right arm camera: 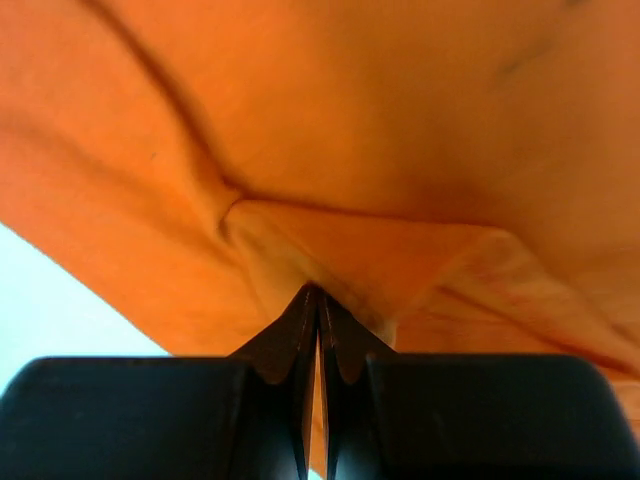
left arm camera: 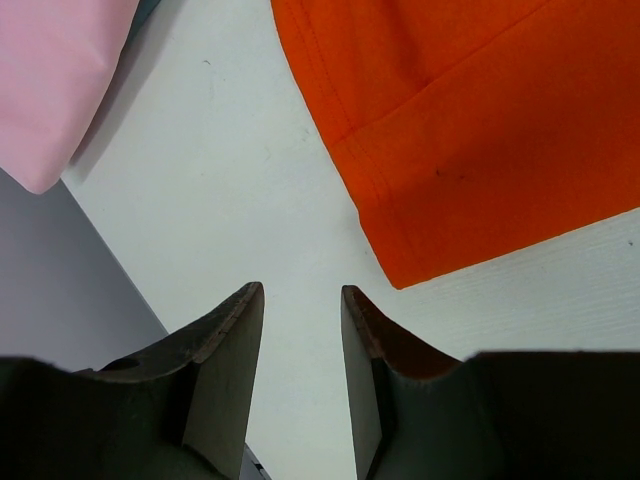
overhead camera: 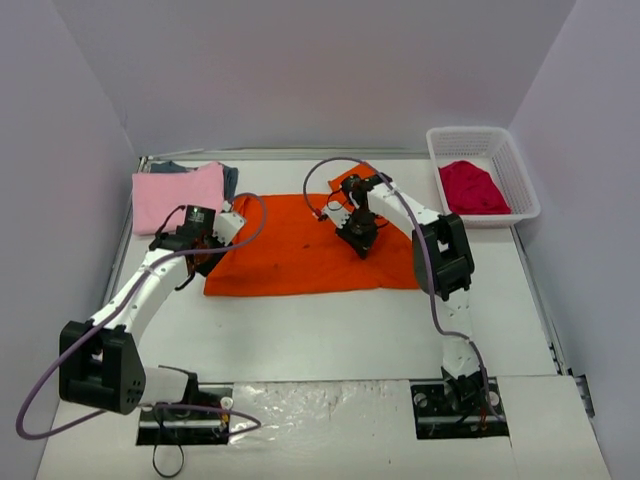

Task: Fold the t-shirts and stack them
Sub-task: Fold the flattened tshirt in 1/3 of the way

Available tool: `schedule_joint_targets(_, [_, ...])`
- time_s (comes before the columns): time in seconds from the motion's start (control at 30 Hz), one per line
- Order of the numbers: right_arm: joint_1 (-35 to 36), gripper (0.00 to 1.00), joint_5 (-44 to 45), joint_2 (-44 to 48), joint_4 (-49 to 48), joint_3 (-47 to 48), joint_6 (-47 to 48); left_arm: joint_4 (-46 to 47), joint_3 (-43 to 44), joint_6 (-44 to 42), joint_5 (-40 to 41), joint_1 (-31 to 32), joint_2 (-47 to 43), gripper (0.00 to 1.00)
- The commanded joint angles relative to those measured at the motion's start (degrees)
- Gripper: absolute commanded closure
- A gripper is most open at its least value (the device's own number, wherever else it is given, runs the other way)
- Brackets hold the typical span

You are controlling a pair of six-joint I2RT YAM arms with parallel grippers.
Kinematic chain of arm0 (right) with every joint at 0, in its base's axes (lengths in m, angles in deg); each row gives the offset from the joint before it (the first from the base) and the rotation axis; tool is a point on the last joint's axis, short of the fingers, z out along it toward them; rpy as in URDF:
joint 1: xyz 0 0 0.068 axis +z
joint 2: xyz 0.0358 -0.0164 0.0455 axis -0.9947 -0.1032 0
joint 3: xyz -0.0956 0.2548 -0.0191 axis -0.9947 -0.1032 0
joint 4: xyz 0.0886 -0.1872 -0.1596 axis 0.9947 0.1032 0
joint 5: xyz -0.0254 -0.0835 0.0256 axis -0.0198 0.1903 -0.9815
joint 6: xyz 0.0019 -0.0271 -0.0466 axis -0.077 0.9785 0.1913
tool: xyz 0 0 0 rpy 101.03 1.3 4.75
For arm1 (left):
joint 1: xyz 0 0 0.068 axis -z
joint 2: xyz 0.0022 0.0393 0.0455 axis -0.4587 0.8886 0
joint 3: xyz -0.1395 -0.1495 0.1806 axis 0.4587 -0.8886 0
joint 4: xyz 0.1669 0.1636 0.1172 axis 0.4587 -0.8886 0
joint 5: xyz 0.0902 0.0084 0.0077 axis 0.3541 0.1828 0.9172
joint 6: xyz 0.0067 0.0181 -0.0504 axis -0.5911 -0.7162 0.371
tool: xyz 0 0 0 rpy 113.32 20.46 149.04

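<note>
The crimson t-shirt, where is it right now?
In the top view, the crimson t-shirt lies inside the white basket at the far right corner, right of the orange t-shirt.

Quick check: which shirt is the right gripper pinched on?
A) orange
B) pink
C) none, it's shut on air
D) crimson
A: in the right wrist view the right gripper has its jaws closed on a puckered fold of the orange t-shirt. The pink t-shirt and the crimson t-shirt both lie well away from it.
</note>
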Motion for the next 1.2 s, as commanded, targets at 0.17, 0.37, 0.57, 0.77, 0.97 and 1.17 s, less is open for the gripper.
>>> schedule_joint_targets(0.17, [0.19, 1.00, 1.90, -4.99, 4.16, 12.59, 0.46, -0.03, -0.05, 1.31, 0.10, -0.78, -2.29, 0.64])
schedule_joint_targets(0.37, [0.02, 1.00, 2.79, -6.93, 3.98, 13.82, 0.47, -0.20, 0.04, 0.61, -0.16, -0.96, -1.42, 0.64])
schedule_joint_targets(0.57, [-2.26, 0.95, 2.08, 0.97, 3.72, 10.40, 0.64, -2.92, -0.39, -2.90, -4.72, -0.61, -5.18, 0.64])
schedule_joint_targets(0.77, [-7.27, 0.75, 0.77, 12.31, 2.58, -0.47, 0.55, -8.19, -3.47, -9.93, -12.20, 2.02, -7.39, 0.64])
schedule_joint_targets(0.97, [-13.25, 0.68, -1.87, 22.07, -3.04, -14.36, -1.29, -5.84, -10.23, -15.21, -9.93, 5.54, -7.92, 0.64])
schedule_joint_targets(1.17, [-16.68, 0.65, -3.54, 26.55, -4.90, -19.22, -2.17, 4.35, -16.21, -18.29, -2.90, 6.25, -6.87, 0.63])
